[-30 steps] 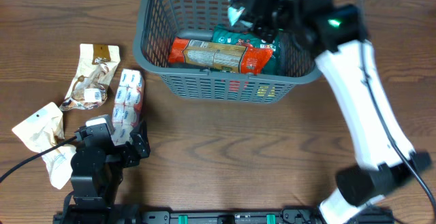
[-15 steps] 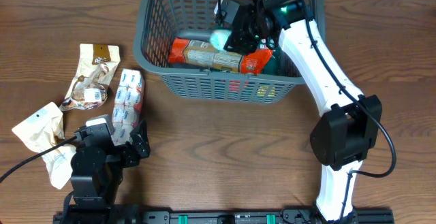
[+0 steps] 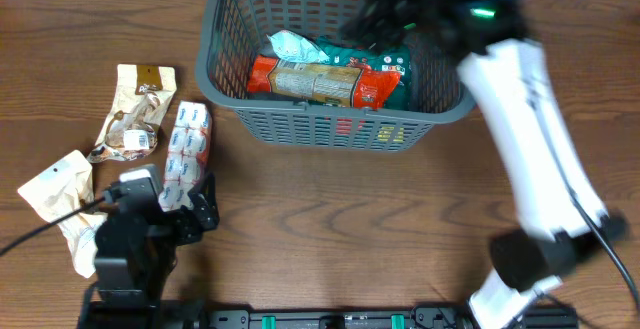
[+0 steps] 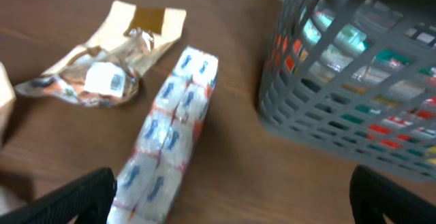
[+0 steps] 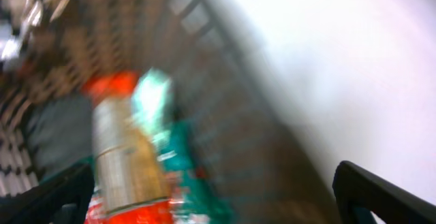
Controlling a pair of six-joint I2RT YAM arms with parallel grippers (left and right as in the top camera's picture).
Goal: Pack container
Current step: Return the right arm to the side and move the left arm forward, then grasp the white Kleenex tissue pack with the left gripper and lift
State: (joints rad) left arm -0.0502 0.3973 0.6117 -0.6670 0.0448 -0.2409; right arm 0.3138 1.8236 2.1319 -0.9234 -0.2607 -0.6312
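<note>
The container (image 3: 215, 81), a dark grey lattice basket, stands at the table's back middle. In it lie an orange packet (image 3: 310, 81), a green packet (image 3: 388, 65) and a pale teal packet (image 3: 293, 47). My right gripper (image 3: 388, 9) hangs blurred above the basket's right half, open and holding nothing. In the right wrist view its fingers frame the orange packet (image 5: 126, 163), the teal packet (image 5: 153, 98) and the basket wall (image 5: 225, 67). My left gripper (image 3: 190, 209) is open, well above the table at the front left, by the near end of a white, blue and red packet (image 3: 186, 151) (image 4: 174, 142).
A crumpled brown and cream packet (image 3: 135, 114) (image 4: 102, 67) lies left of the white packet. A cream packet (image 3: 58, 204) lies at the front left beside my left arm. In the left wrist view the basket (image 4: 340, 125) stands to the right.
My right gripper has opened and let go of the pale teal packet, which now lies in the basket. The right arm has lifted and swung. The left arm has barely moved.
</note>
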